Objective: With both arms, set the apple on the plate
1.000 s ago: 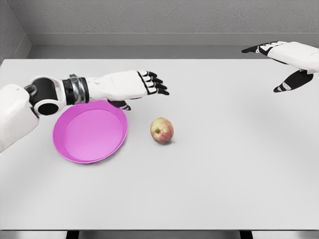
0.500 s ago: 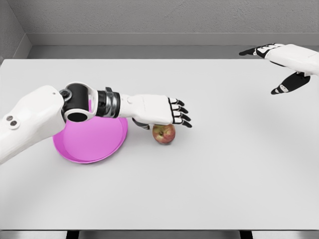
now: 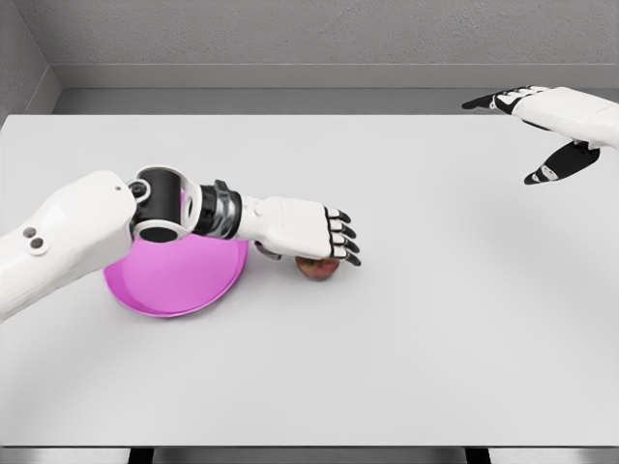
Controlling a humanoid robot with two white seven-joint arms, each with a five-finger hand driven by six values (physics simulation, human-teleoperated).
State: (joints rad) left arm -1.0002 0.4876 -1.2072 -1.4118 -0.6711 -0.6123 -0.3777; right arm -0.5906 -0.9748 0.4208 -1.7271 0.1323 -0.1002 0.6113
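The apple [image 3: 317, 268] lay on the table [image 3: 406, 319], just right of the plate [image 3: 174, 280] and not on it. Only its lower part showed, a reddish and yellow-green sliver; the rest was covered by the left hand [image 3: 302, 230], which sat directly on top of it, palm down. The hand's fingers [image 3: 340, 237] reached over the apple's far right side with their dark tips bent slightly downward, and a dark thumb tip showed at the apple's left, near the plate's rim. Whether the fingers actually clasped the fruit or only rested over it could not be told from this view, since the palm hid the contact. The left forearm ran back to the lower left, crossing above the plate's upper right edge, its black elbow joint hanging over the plate's far rim. The plate was a shallow magenta dish, lying flat on the left half of the table with nothing visible in the part the arm left uncovered. The right hand [image 3: 542, 121] was well apart from all this, held above the table's far right corner, its fingers stretched out to the left and its thumb spread below them, loose and holding nothing. The table was a plain pale grey surface under 2 grey walls.
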